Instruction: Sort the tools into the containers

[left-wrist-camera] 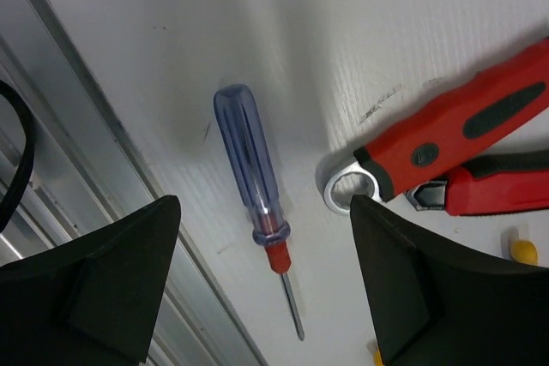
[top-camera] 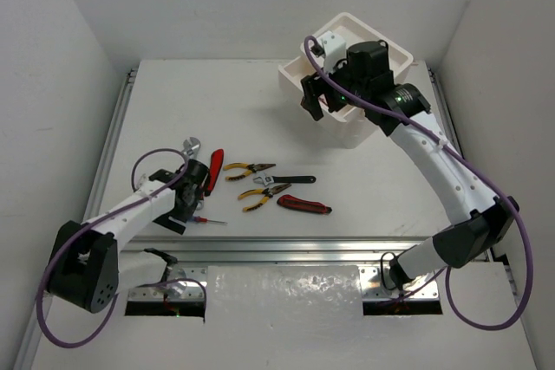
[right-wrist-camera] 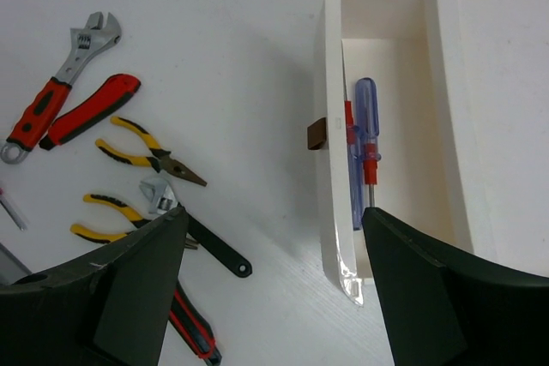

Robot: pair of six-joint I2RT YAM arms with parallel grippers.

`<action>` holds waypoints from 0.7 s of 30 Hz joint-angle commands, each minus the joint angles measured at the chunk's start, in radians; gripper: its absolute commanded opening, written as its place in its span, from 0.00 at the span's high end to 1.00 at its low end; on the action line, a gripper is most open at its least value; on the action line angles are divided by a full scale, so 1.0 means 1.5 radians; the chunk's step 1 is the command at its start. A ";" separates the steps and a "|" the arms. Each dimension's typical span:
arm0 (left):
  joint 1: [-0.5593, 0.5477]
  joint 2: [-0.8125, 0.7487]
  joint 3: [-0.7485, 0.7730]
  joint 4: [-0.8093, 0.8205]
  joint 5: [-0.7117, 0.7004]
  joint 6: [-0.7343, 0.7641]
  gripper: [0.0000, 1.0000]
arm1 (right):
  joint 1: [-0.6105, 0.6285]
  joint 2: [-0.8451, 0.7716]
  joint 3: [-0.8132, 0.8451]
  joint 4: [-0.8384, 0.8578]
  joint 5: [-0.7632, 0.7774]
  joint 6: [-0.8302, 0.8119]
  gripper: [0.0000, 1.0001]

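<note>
A blue-handled screwdriver (left-wrist-camera: 249,169) lies on the table between the open fingers of my left gripper (left-wrist-camera: 264,242), which hangs just above it; it also shows in the top view (top-camera: 210,220). Beside it lie a red-handled wrench (left-wrist-camera: 455,126) and a red utility knife (left-wrist-camera: 506,190). My right gripper (right-wrist-camera: 270,237) is open and empty above the front of the white drawer unit (top-camera: 381,45). Its top drawer (right-wrist-camera: 386,32) is pulled out and holds two blue screwdrivers (right-wrist-camera: 365,139). Two yellow pliers (top-camera: 249,169), a black wrench (top-camera: 290,180) and a second utility knife (top-camera: 303,205) lie mid-table.
A dark red tab (right-wrist-camera: 317,133) sticks out from the drawer front. A metal rail (left-wrist-camera: 94,169) runs along the table's near edge, close to the left gripper. White walls enclose the table on three sides.
</note>
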 commanded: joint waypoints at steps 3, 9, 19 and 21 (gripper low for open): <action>0.052 0.031 -0.032 0.078 0.011 0.020 0.25 | 0.016 -0.008 -0.005 0.035 -0.023 0.007 0.17; 0.080 0.082 -0.048 0.129 0.036 0.054 0.47 | 0.026 -0.005 0.006 0.032 -0.023 0.007 0.17; 0.073 -0.048 0.026 0.014 0.031 0.108 1.00 | 0.047 0.024 -0.084 0.146 -0.289 0.131 0.10; 0.048 -0.154 0.027 0.050 0.045 0.180 1.00 | 0.099 0.058 -0.121 0.201 -0.307 0.206 0.09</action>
